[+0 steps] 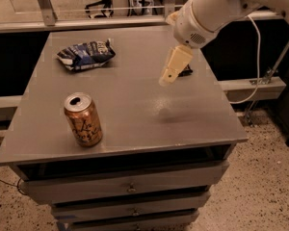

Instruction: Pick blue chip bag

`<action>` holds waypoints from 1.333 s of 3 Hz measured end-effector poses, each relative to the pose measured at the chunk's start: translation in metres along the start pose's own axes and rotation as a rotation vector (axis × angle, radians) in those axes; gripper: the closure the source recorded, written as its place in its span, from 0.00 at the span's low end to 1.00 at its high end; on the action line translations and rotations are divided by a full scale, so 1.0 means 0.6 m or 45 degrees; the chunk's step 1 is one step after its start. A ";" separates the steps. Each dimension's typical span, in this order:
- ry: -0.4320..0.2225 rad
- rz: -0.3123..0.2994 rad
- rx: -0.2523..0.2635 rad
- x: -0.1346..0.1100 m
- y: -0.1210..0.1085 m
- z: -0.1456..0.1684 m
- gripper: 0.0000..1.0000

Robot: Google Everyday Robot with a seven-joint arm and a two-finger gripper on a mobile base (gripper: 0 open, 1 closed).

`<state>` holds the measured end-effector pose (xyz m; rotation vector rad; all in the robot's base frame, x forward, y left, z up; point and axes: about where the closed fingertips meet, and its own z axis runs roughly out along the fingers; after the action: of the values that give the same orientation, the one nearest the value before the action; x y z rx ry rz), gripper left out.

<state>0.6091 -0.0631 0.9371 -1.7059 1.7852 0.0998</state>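
The blue chip bag point(85, 55) lies at the back left of the grey table top point(130, 109), wrinkly, dark blue with white patches. My gripper point(166, 79) hangs from the white arm over the right middle of the table, well to the right of the bag and above the surface. It holds nothing that I can see.
A gold-orange drink can point(83, 120) stands upright near the front left. A flat black packet point(186, 71) lies at the right, mostly hidden behind my gripper. Drawers sit under the table top. A white cable point(258, 66) hangs at the right, over speckled floor.
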 end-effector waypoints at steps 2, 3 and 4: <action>-0.202 0.078 0.094 -0.066 -0.037 0.053 0.00; -0.368 0.139 0.183 -0.121 -0.099 0.108 0.00; -0.463 0.187 0.223 -0.159 -0.158 0.174 0.00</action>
<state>0.7311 0.0558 0.9387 -1.3349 1.5927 0.2891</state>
